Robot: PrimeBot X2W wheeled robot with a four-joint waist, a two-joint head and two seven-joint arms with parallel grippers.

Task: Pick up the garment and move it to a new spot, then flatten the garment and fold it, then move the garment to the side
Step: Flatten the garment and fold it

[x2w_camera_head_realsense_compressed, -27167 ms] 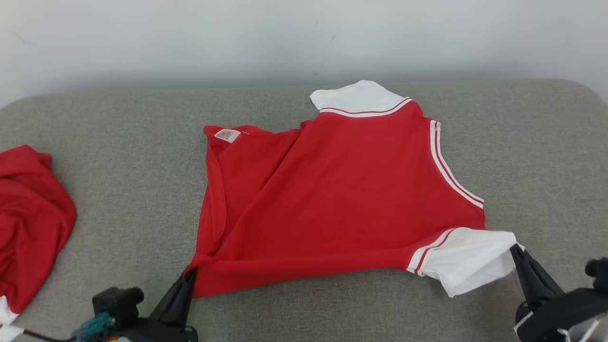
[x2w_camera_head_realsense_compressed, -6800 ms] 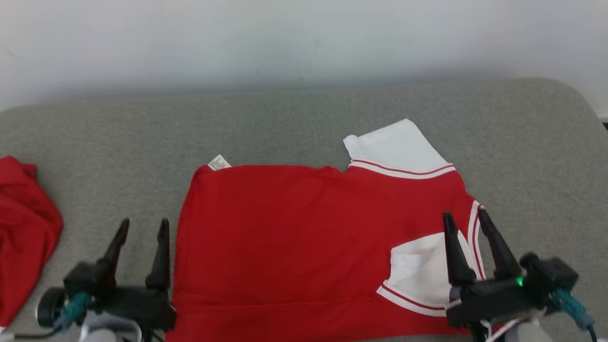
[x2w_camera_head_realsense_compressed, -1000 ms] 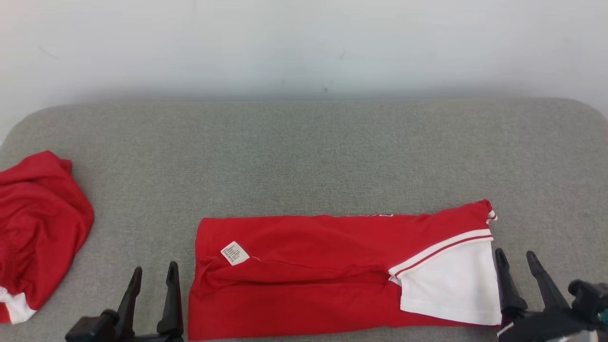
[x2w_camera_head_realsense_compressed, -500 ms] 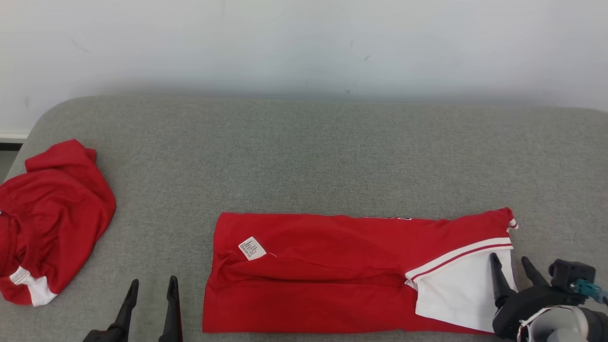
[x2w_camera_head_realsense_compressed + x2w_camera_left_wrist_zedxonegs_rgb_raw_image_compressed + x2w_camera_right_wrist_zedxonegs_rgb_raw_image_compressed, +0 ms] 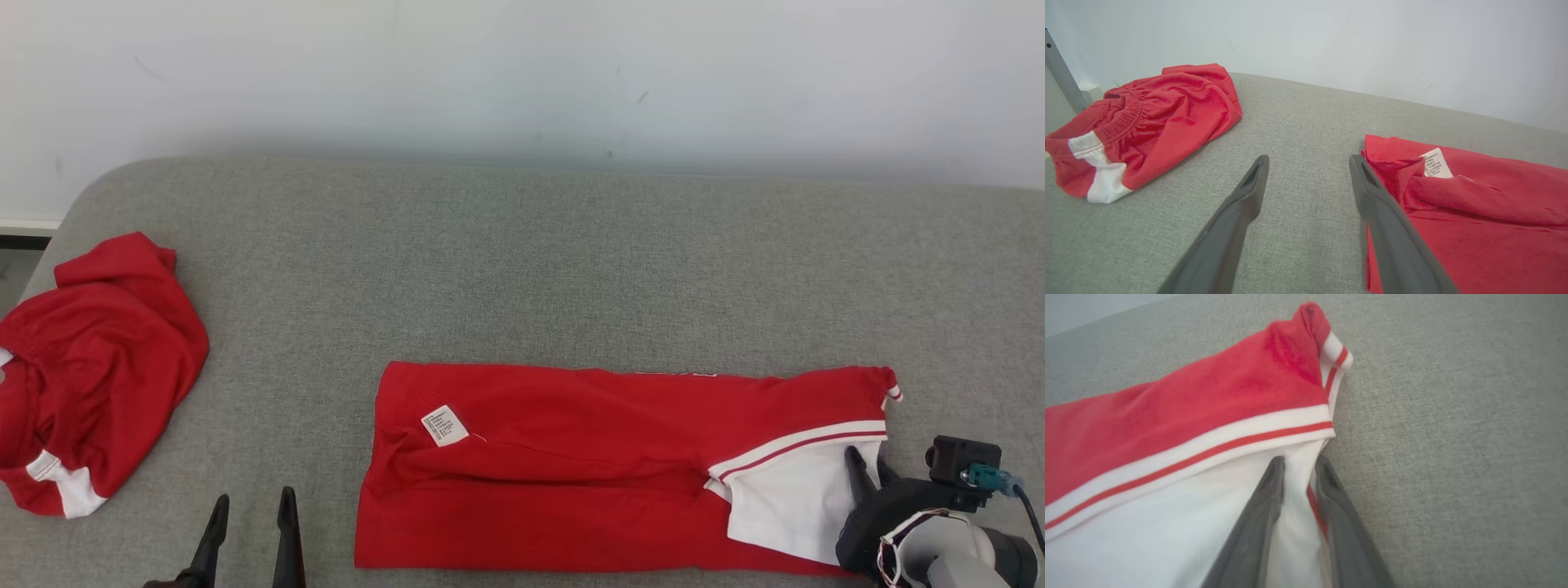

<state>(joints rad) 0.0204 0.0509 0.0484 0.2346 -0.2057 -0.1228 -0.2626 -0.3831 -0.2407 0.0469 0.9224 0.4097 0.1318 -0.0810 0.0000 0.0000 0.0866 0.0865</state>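
While holding the left claw wide open above the grey table, just beside the left edge of the red shirt, pinching the right claw onto the right edge of its white sleeve, cloth between the fingers. Seeing the shirt lying folded in a long strip at the table's near right, label up, well apart from a crumpled red garment at far left.

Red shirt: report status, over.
Left gripper open, beside red shirt at its label end. Right gripper shut on white sleeve edge. Shirt folded in a long strip, flat. Red shorts heaped far left, apart from it.
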